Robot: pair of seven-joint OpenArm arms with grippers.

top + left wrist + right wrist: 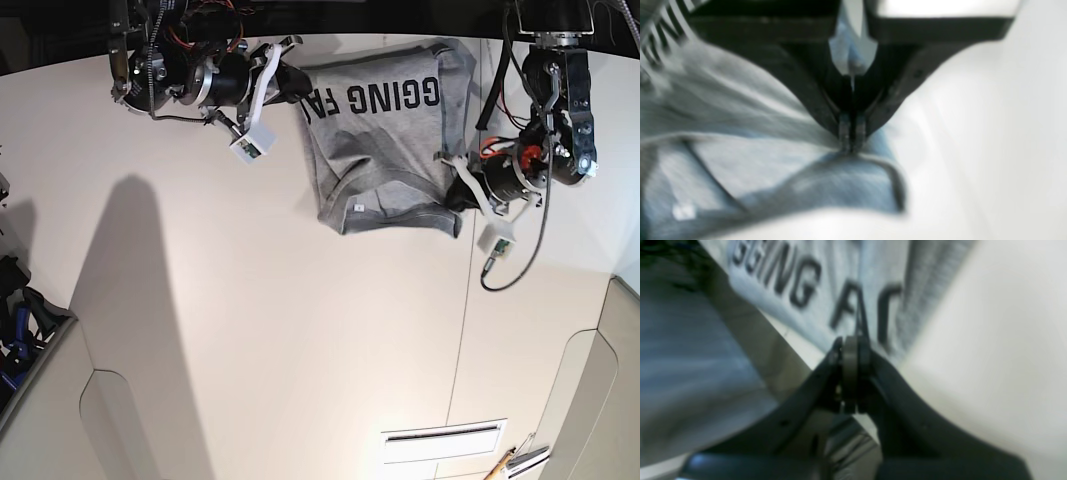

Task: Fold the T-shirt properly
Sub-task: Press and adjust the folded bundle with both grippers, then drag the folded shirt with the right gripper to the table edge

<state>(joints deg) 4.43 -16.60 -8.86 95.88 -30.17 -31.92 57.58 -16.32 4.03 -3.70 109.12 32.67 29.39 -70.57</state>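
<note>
My left gripper (851, 146) is pinched tight on an edge of the T-shirt (385, 150), the fingers together with grey cloth bunched between them; in the base view that grip sits at about 4 o'clock on the garment. My right gripper (852, 350) is likewise closed on the cloth, right beside the black lettering, at about 10 o'clock on the shirt in the base view. The shirt itself lies at the 12 o'clock end of the white table (300, 330), lettered side up, with the bottom part doubled over and rumpled rather than flat.

The main risk, as I judge it, is uneven pulling. My two grips sit on opposite corners, so if one arm leads, the cloth will skew and the fold will come out crooked. Each pinch holds only a thin edge; a sharp tug could slip it free and drop that corner. The rumpled lower layer could also be trapped as a crease if I lay fabric over it. The shirt is near the far table edge, so dragging it toward 12 o'clock might pull it off.

Readable writing: the right wrist view shows "GGING" and "FA"; the base view shows the same, upside down. A small white tag (358, 208) shows, unreadable.
</note>
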